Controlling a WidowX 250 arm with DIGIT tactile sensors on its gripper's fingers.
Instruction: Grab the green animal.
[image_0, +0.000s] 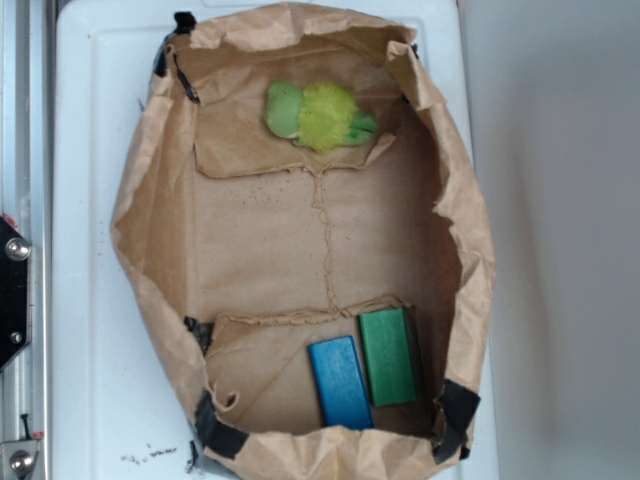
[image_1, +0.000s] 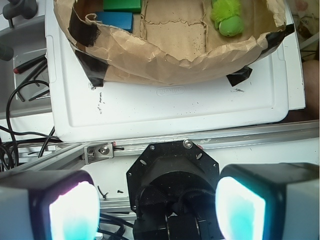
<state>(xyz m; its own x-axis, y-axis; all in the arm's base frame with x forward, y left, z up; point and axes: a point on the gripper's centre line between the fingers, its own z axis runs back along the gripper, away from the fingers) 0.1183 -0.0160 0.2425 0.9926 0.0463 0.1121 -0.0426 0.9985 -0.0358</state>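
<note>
A brown paper bag (image_0: 150, 230) with its walls folded down into a shallow basin sits on a white plastic tray (image_0: 85, 150), its rim held at several spots by black tape (image_0: 457, 405). In the exterior view two blocks lie side by side and touching at the lower end of the bag: a blue block (image_0: 340, 382) on the left and a dark green block (image_0: 388, 355) on the right. At the opposite, upper end lies the green animal (image_0: 318, 116), a small plush with a fuzzy lime middle and smoother pale green ends, resting on the paper floor close to the bag's end wall. The bare crumpled floor of the bag lies between it and the blocks, well apart from them.

In the wrist view the gripper (image_1: 156, 205) is outside the bag, on the near side of the tray and over a metal rail (image_1: 210, 142). Its fingers (image_1: 72, 210) are spread wide, with a broad gap between the two pads and nothing held. The toy shows at the far right inside the bag, well away from the fingers; the raised paper wall and a stretch of bare white tray stand between them. Black cables (image_1: 20, 100) lie at the left edge.
</note>
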